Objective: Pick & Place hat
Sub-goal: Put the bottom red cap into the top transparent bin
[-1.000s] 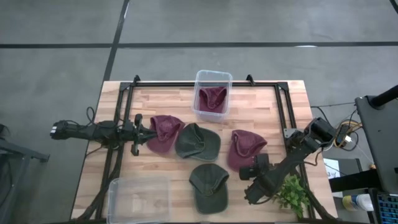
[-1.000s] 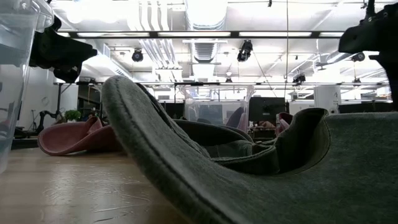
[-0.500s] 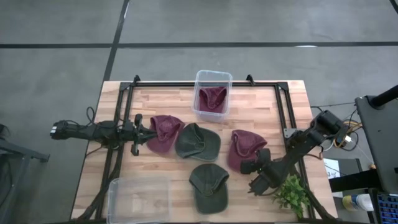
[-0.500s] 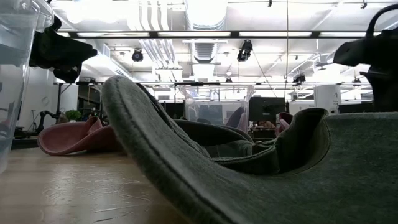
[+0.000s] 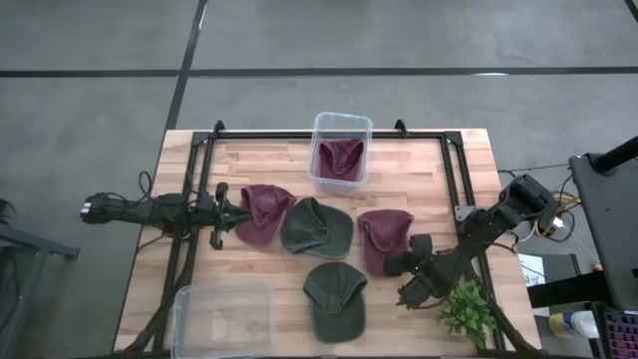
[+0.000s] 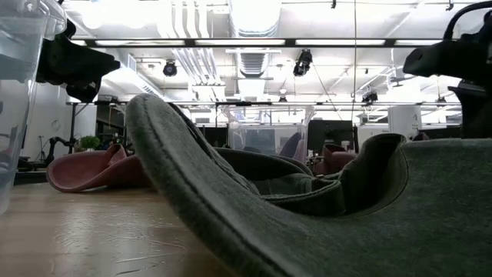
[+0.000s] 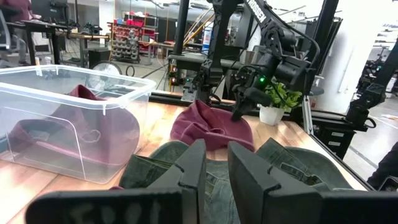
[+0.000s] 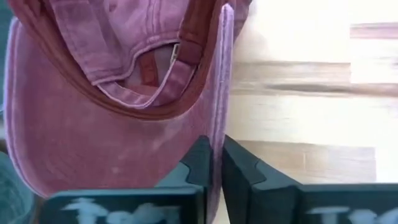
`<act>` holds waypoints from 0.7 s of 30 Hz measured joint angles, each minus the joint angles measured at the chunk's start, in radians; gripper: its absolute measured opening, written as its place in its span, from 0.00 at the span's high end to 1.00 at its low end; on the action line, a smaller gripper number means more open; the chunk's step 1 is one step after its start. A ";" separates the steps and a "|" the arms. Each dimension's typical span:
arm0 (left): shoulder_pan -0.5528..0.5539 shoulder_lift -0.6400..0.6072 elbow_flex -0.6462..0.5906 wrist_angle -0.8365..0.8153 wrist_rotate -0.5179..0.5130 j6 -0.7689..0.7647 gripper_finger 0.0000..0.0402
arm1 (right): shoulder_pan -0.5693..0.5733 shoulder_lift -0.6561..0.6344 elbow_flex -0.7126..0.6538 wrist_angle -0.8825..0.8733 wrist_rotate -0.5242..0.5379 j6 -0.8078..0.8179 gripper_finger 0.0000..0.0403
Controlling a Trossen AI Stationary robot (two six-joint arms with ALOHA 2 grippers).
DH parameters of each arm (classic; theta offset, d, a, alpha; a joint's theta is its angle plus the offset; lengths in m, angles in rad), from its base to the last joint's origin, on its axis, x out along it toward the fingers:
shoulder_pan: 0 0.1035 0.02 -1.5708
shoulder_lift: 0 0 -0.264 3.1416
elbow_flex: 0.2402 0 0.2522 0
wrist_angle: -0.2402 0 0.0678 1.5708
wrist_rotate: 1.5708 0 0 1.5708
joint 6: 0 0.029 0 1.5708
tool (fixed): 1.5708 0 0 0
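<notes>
The wooden table [image 5: 419, 165] sits centre frame on a grey floor, ringed by a black frame. The right gripper [image 5: 399, 267], right of centre, has its fingers clenched on the brim of a maroon hat [image 5: 382, 237]. A clear bin [image 5: 341, 150] at upper centre holds another maroon hat. The left gripper [image 5: 239, 217], at left centre, is pinched together, grasping nothing. A second bin [image 5: 223, 317] occupies the lower left corner.

One camera looks straight down on the whole table [image 5: 419, 150]. One sits low on the tabletop, right up against a green hat [image 6: 307, 208], facing the room. Each wrist camera looks past its own fingers; both see the same red hat [image 7: 211, 124] [image 8: 112, 106].
</notes>
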 joint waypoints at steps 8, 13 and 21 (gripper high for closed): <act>0.000 0.000 0.000 0.000 0.000 0.000 0.85 | 0.001 -0.114 0.022 -0.150 0.016 -0.015 0.97; 0.000 0.000 0.000 0.000 0.000 0.000 0.85 | 0.001 -0.237 0.047 -0.209 0.073 -0.038 0.97; 0.000 0.000 0.000 0.000 0.000 0.000 0.85 | 0.000 -0.421 0.089 -0.214 0.309 -0.122 0.97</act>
